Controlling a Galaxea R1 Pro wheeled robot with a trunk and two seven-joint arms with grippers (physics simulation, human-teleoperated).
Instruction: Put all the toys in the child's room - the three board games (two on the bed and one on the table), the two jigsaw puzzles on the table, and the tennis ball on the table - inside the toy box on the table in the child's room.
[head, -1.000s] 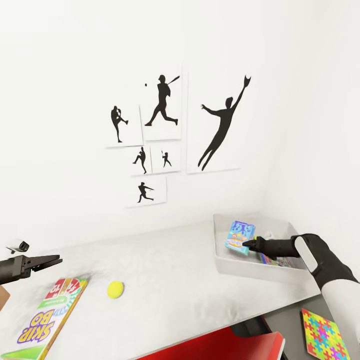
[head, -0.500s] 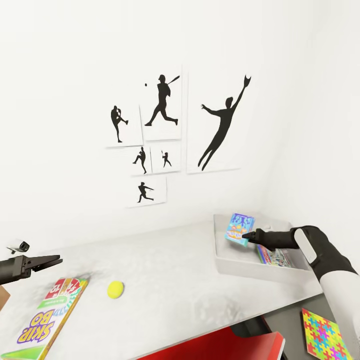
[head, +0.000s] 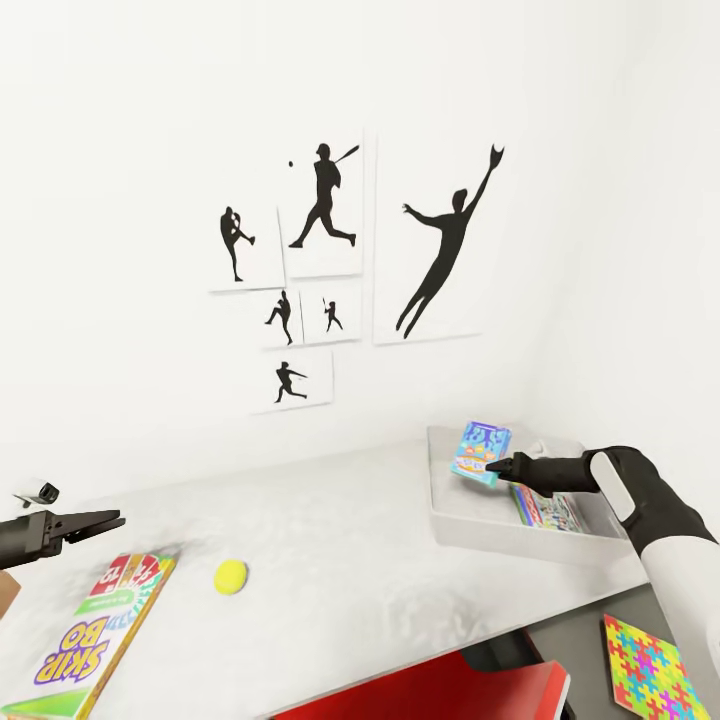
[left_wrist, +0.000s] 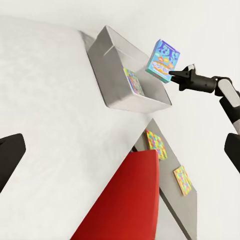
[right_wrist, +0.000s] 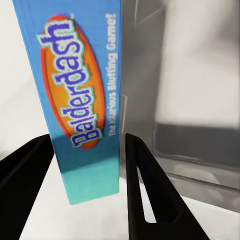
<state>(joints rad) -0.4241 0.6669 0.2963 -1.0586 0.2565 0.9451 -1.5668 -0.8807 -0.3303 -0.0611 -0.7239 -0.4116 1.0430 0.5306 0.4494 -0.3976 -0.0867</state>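
Observation:
My right gripper (head: 492, 466) is shut on a blue board game (head: 480, 452) lettered Balderdash (right_wrist: 85, 100), held upright over the near-left part of the light grey toy box (head: 470, 520). Another colourful game box (head: 545, 508) lies inside the toy box. The SKIP-BO board game (head: 95, 630) lies flat on the table (head: 340, 560) at the left, with the tennis ball (head: 231, 576) just to its right. My left gripper (head: 100, 522) hovers open above the SKIP-BO box. One jigsaw puzzle (head: 645, 672) lies on the dark top at the right; two puzzles (left_wrist: 156, 145) (left_wrist: 182, 180) appear in the left wrist view.
A red chair (head: 440, 690) stands tucked under the table's front edge. White walls close off the back and right, with black baseball silhouette posters (head: 330, 260) on the back wall. Bare table top stretches between the ball and the toy box.
My right gripper has lifted the blue game box a little higher over the toy box. The left arm, ball and SKIP-BO box have stayed put.

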